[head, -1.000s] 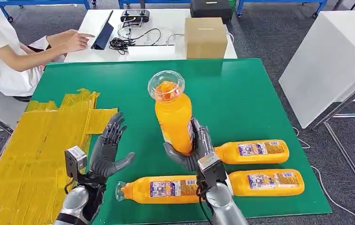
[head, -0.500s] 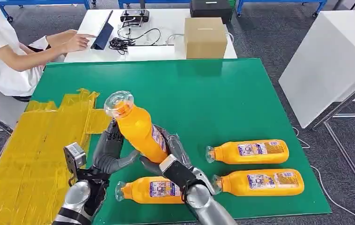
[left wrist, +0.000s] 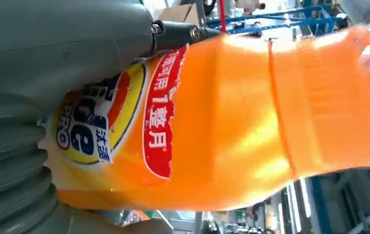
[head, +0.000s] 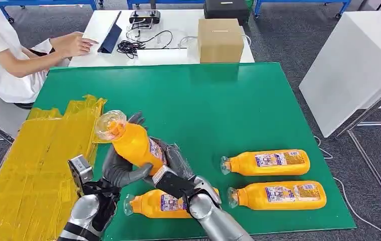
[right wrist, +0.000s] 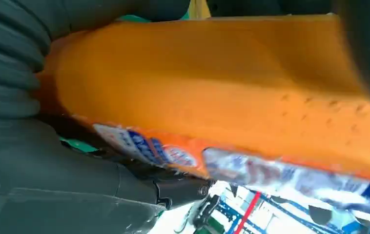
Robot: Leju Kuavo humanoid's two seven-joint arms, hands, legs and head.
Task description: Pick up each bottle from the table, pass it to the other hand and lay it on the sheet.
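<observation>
An orange bottle (head: 130,144) with a clear cap is held tilted above the green table (head: 239,100), its cap pointing toward the yellow sheet (head: 32,165). My right hand (head: 172,161) grips its lower body from the right. My left hand (head: 120,169) is held open against it from the left, thumb under it and fingers (head: 136,119) behind it. Up close the bottle (left wrist: 232,126) lies against my left hand (left wrist: 51,58), and the bottle (right wrist: 212,83) lies across my right hand (right wrist: 51,185). Three more orange bottles lie on the table: one (head: 151,205) under my right arm, two (head: 266,162) (head: 279,195) at the right.
A person (head: 2,55) sits at the table's far left corner, a hand on the white desk (head: 178,20) behind. On that desk are a cardboard box (head: 220,39), cables and a tablet. A white cabinet (head: 354,65) stands to the right.
My right hand has carried the bottle left and lower, tipping its cap toward the sheet. My left hand, still open, now has its fingers behind the bottle.
</observation>
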